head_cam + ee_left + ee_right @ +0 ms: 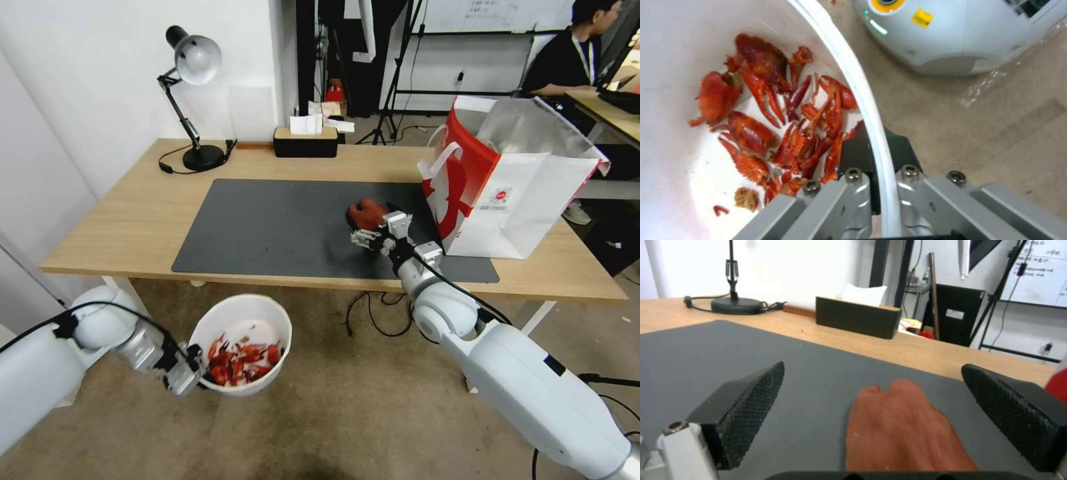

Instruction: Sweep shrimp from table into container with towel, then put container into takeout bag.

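Below tabletop (133, 220) edge, left pincer (878, 186) pinches container (267, 313) rim, shrimp (782, 133) inside. Right pincer (876, 413) spread over towel (902, 430); takeout bag (527, 200) at 3 o'clock, logo text unreadable.

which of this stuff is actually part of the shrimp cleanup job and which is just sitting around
Part of the job:
shrimp
container, clamped at the rim by the left gripper
towel, on the mat under the open right gripper
takeout bag
table

Just lying about:
desk lamp
tissue box
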Robot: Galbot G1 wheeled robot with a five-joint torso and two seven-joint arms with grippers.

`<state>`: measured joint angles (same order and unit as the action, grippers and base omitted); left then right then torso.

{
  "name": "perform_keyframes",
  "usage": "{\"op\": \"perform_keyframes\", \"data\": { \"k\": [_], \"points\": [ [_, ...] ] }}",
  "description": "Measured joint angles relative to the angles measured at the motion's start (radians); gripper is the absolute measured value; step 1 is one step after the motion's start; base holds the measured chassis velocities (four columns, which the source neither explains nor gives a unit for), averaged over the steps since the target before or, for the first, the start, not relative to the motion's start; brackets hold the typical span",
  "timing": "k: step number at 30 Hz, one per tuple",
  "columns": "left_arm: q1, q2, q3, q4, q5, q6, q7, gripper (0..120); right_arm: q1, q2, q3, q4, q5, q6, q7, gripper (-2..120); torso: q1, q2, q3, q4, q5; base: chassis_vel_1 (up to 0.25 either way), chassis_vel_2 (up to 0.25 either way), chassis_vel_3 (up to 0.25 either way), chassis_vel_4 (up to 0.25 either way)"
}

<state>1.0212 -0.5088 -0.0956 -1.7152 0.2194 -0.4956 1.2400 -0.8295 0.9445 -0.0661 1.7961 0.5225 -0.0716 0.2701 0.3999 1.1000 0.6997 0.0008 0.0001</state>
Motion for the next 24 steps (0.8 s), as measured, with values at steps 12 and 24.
{"op": "perform_keyframes", "data": {
  "k": [12,24],
  "points": [
    [-0.021,0.069,-0.001,-0.151,-0.036,-0.006,-0.006,0,-0.330,-0.004,0.274,0.165,-0.099,0.040,-0.024,100,0.000,0.000,0.000,-0.0014,0.0000,0.000,0.000,0.000,0.000],
    [-0.053,0.171,-0.029,-0.253,-0.103,0.032,-0.010,0,-0.674,0.183,0.367,0.312,-0.345,0.186,0.032,100,0.000,0.000,0.000,-0.0007,-0.0003,0.000,0.000,0.000,0.000]
  ]
}}
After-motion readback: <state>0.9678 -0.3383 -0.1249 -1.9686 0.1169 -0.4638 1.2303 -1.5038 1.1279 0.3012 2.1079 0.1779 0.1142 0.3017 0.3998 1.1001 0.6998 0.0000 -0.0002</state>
